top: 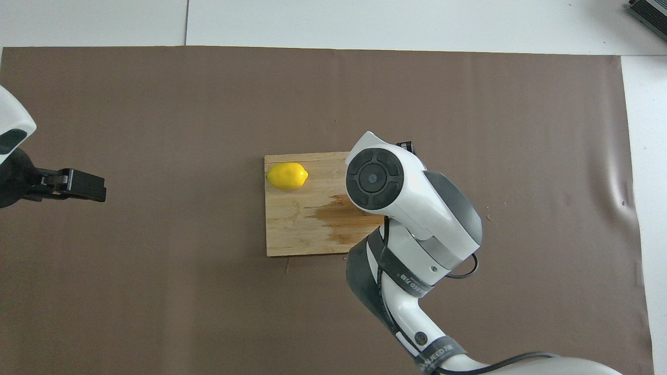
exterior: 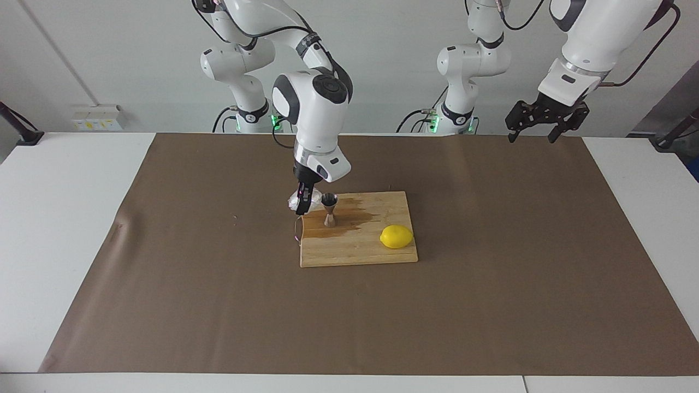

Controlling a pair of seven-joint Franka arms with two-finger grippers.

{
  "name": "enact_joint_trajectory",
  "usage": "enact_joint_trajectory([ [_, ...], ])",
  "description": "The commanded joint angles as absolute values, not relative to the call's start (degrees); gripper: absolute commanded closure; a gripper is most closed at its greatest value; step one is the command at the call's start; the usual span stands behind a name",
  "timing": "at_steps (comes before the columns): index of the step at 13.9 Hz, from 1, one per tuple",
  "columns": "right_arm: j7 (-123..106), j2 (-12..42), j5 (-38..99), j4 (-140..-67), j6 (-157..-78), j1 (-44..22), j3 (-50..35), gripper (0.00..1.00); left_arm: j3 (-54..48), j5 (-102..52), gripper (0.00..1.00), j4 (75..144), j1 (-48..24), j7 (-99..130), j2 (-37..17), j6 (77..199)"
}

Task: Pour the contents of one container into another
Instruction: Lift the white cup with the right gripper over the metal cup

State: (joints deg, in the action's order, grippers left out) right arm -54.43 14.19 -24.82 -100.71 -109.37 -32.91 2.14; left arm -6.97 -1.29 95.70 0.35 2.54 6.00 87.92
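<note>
- We judge the pour to be the step in hand: the right tool (exterior: 303, 203) is clamped on the glass cup (exterior: 295, 201), which hangs tipped just beside the steel jigger (exterior: 329, 208), at about the height of its mouth.
- The jigger stands upright on the wooden board (exterior: 357, 248), at the board's end toward the right arm, in a dark wet patch (exterior: 349, 221); the lemon (exterior: 396, 237) lies on the same board toward the left arm's end.
- Next, we think, the cup's lip must come over the jigger's narrow mouth and tilt gently; the target is slim and could be knocked over or missed.
- The right arm reaches down steeply over the board's corner, wrist bent; in the overhead view its body hides both cup and jigger.
- The left tool (exterior: 540, 123) waits with its fingers apart, high over the left arm's end of the surface (exterior: 491, 305).
</note>
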Motion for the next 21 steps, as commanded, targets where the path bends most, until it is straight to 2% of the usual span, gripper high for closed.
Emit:
enact_joint_trajectory([
  [1,-53.6,14.5,-28.6,-99.8,-107.2,-34.4,2.1,1.00,-6.9,-1.3,0.00,97.0,0.4,2.8,7.5,87.8],
  [11,-51.1,14.9,-36.6,-99.9,-103.2,-38.9,2.1,1.00,-6.9,-1.3,0.00,97.0,0.4,2.8,7.5,87.8],
  [21,-48.4,14.6,-40.4,-101.3,-102.5,-40.9,2.0,1.00,-6.9,-1.3,0.00,97.0,0.4,2.8,7.5,87.8],
])
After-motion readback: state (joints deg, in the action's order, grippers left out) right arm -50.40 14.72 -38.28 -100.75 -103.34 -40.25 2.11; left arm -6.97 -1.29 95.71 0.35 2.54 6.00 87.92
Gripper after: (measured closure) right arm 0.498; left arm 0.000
